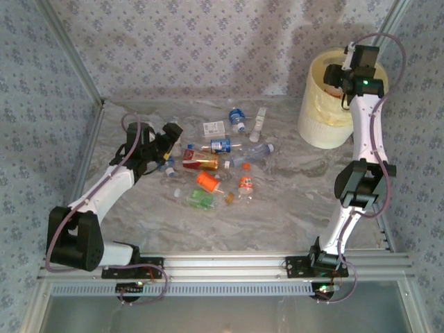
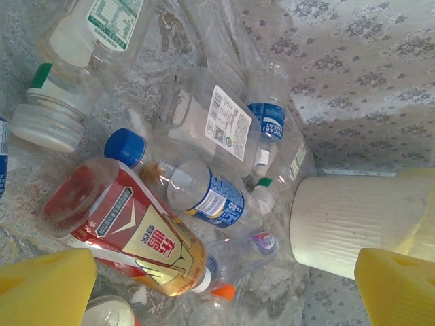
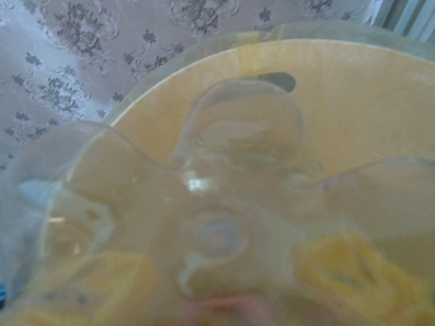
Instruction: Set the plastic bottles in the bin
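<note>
Top external view puts the right gripper (image 1: 338, 76) over the mouth of the large round cream-yellow plastic bin (image 1: 322, 128), upper right of the frame. Right wrist view has a clear plastic bottle (image 3: 224, 204) base-on between the yellow fingers (image 3: 340, 265), with the bin's inside behind it. Whether the grip is tight I cannot tell. For a clean drop, the jaws should part fully while centred, clear of the rim. Mid-frame, the left gripper (image 1: 168, 135), wide open and empty, hangs beside the heap of small plastic bottles (image 1: 218, 166).

red-label bottle (image 2: 136, 231), Chinese script (too blurred to read)
</note>
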